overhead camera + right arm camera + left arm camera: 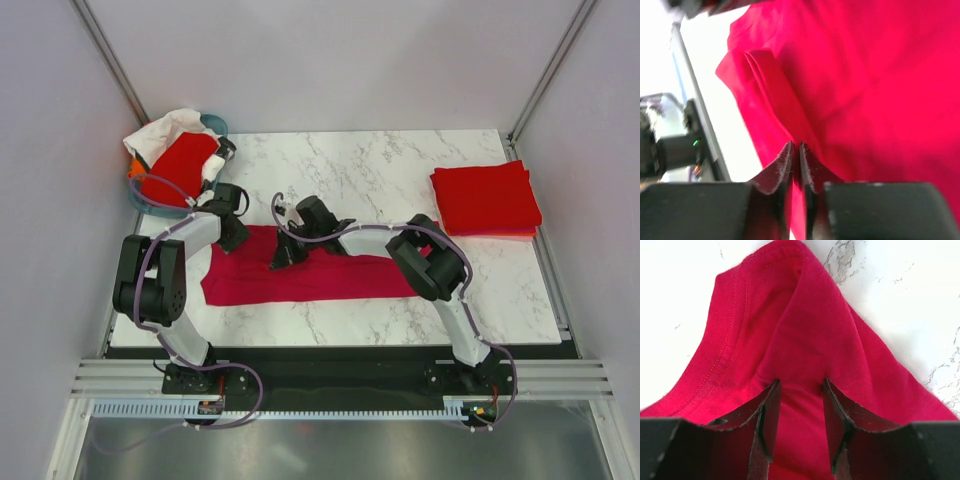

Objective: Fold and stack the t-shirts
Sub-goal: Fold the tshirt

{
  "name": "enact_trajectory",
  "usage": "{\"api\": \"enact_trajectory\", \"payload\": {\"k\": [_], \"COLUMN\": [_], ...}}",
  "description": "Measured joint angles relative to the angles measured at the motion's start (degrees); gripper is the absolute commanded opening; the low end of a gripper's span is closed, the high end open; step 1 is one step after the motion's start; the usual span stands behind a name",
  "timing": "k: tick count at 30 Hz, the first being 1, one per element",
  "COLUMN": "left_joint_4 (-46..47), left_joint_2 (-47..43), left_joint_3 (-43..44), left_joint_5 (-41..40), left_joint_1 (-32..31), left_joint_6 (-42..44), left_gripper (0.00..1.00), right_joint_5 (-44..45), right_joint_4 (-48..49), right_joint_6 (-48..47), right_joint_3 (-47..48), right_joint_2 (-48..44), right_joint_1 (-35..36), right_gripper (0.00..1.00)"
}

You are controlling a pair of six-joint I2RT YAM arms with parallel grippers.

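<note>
A deep crimson-pink t-shirt [320, 278] lies spread in a long band on the marble table. It also fills the left wrist view [805, 330] and the right wrist view [880, 85]. My left gripper [234, 238] is at the shirt's far left corner, open [800, 384], its fingers pressed down with a ridge of cloth between them. My right gripper [281, 258] is on the middle of the shirt's left part, shut [799, 146] on a fold of the cloth. A stack of folded bright red t-shirts [487, 198] sits at the far right.
A teal basket [217, 124] at the far left corner holds another red t-shirt [180, 166] and a white cloth [160, 130]. Grey walls and frame posts enclose the table [380, 170]. Its front edge rail shows in the right wrist view [695, 105].
</note>
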Motion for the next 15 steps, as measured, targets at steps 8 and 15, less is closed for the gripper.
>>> {"api": "enact_trajectory", "payload": {"k": [8, 15], "left_joint_4": [-0.04, -0.48], "left_joint_2": [-0.02, -3.17], "left_joint_3": [0.0, -0.39], "left_joint_5": [0.0, -0.04], "left_joint_1": [0.0, -0.31], "left_joint_6": [0.02, 0.96], "left_gripper": [0.47, 0.47], "right_joint_5": [-4.55, -1.73], "right_joint_4": [-0.52, -1.16], "right_joint_6": [-0.63, -0.33], "right_joint_3": [-6.64, -11.15], "right_joint_2": [-6.73, -13.11], "right_joint_1": [0.0, -0.28], "right_gripper": [0.64, 0.56]}}
